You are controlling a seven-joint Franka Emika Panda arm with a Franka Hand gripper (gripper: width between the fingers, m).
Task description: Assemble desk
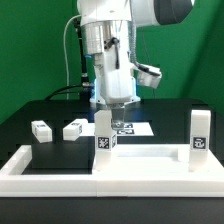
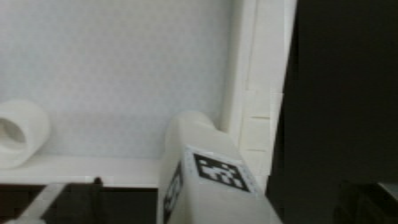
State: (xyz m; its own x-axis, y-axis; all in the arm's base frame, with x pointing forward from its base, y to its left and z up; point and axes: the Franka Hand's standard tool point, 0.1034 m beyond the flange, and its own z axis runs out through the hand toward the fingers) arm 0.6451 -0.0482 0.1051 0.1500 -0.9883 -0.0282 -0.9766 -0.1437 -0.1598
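Gripper (image 1: 119,114): hangs straight down from the arm, over the left end of the tabletop in the exterior view. Its tips are lower than the top of the left upright leg.
Jaws: apart. In the wrist view the fingers (image 2: 68,205) appear as dark shapes wide to either side of that leg, with a clear gap to it. Nothing is held.
Left upright leg (image 1: 104,137): stands vertical on the tabletop, just beside the gripper and slightly nearer the exterior camera. A black-and-white marker faces the camera. The wrist view shows it seated close against the raised rim.
Tabletop (image 1: 150,160): wide, white, lying flat at the near side of the scene with its rims turned up. Both upright legs stand on it, one at each end.
Round fitting (image 2: 15,130): a white circular feature on the tabletop's inner face, partly out of frame. Its exact nature cannot be told.
Right upright leg (image 1: 198,133): vertical at the tabletop's right end, marker facing the camera, well apart from the gripper.
Marker board (image 1: 136,128): flat on the table just beyond the tabletop, under and behind the gripper, partly hidden by it.
Loose legs: two lie on their sides on the table, left of the gripper and farther back than the tabletop. One (image 1: 74,129) is nearer the gripper, the other (image 1: 41,129) farther left. They lie near each other but do not touch.
White wall (image 1: 35,165): long and low, running along the near edge, with its left end turned up.
Table (image 1: 170,115): black surface; a green backdrop stands beyond it.
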